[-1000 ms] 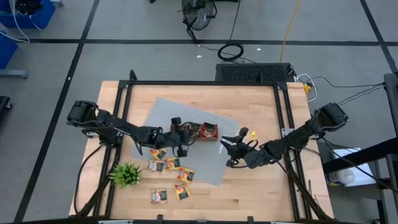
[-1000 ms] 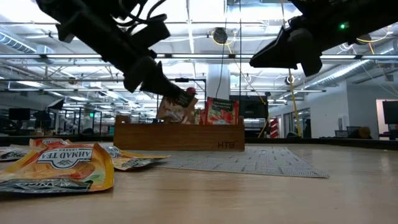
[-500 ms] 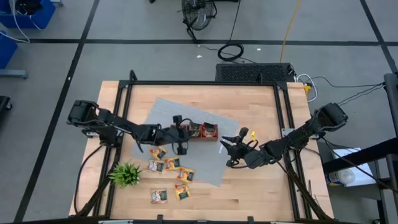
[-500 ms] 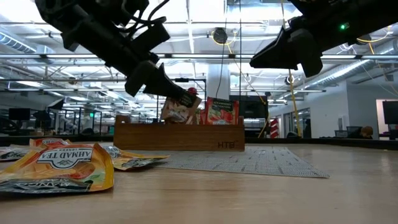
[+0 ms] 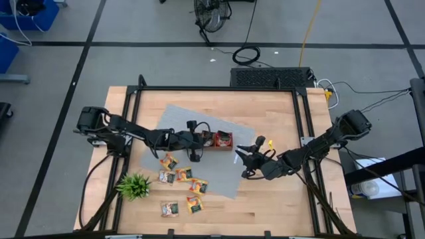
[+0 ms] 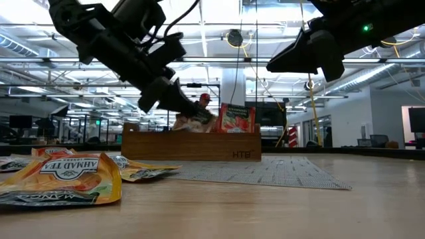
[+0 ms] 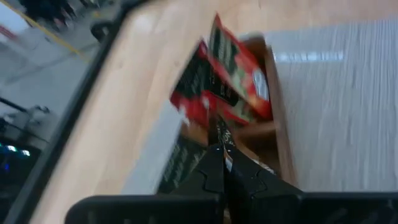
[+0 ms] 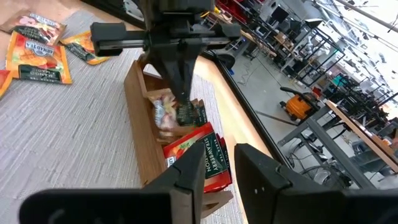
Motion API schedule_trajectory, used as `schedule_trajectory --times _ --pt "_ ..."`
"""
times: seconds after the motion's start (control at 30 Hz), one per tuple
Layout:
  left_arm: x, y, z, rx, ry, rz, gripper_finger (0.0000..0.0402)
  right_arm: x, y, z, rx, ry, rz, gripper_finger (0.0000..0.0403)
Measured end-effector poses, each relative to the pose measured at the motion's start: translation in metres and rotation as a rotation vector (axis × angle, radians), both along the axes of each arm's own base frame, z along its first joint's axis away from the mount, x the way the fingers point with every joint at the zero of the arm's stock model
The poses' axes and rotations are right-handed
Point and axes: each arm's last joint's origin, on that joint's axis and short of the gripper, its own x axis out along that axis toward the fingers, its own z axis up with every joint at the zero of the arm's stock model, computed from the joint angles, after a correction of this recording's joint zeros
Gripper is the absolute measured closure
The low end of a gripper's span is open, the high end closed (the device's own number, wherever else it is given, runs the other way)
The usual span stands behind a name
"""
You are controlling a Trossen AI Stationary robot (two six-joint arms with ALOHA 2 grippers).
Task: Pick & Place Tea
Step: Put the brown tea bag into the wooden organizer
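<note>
Tea sachets (image 5: 180, 176) lie scattered on the near-left part of the wooden table (image 5: 265, 206) in the high view, some on a grey mat (image 5: 226, 174), others on bare wood, with a small green plant (image 5: 134, 185) beside them. More sachets stand in a brown wooden tray (image 5: 218, 140) on the mat. The left gripper (image 5: 196, 141) reaches over the tray's left end, while the right gripper (image 5: 246, 157) hangs to the right of the tray, clear of it. In the low view, an orange-yellow sachet (image 6: 63, 179) lies flat in the foreground, the tray (image 6: 191, 145) stands behind it with a red sachet (image 6: 237, 119) upright inside, and the left gripper (image 6: 194, 114) slants down to the tray, its fingers pinched together on a pale sachet (image 6: 189, 122) at the tray's upper edge; the right gripper (image 6: 299, 60) hangs high above the mat. In the left wrist view, the two dark fingers (image 7: 219, 163) meet with no gap, and red sachets (image 7: 225, 81) lean in the tray just past them; the view is blurred. In the right wrist view, that arm's own fingers (image 8: 186, 180) stand a little apart with nothing between them, and beyond them the left gripper (image 8: 184, 102) comes down into the tray (image 8: 142, 127), clamped on the pale sachet (image 8: 166, 114) in the compartment next to the one holding the red strawberry sachet (image 8: 198, 157).
</note>
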Motion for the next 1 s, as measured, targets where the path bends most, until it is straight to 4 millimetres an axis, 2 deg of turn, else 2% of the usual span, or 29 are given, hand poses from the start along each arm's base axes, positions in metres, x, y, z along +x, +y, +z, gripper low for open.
schedule_trajectory --times 0.13,0.63,0.87,1.0 --pt "0.0006 0.0045 -0.0037 -0.003 0.011 0.017 0.0393 0.0000 -0.0001 0.0000 0.002 -0.002 -0.001 0.0330" --pt "0.0023 0.0057 0.0004 0.005 -0.044 0.077 0.0306 0.0000 0.0000 -0.0002 0.003 0.000 0.001 0.0330" --pt "0.0021 0.0062 0.0005 -0.008 -0.055 0.113 0.0231 0.0004 0.0007 -0.0003 0.014 0.003 0.027 0.0330" --pt "0.0022 -0.0004 0.0005 -0.018 -0.057 0.087 0.0184 0.0004 0.0007 -0.0003 0.014 0.004 0.027 0.0330"
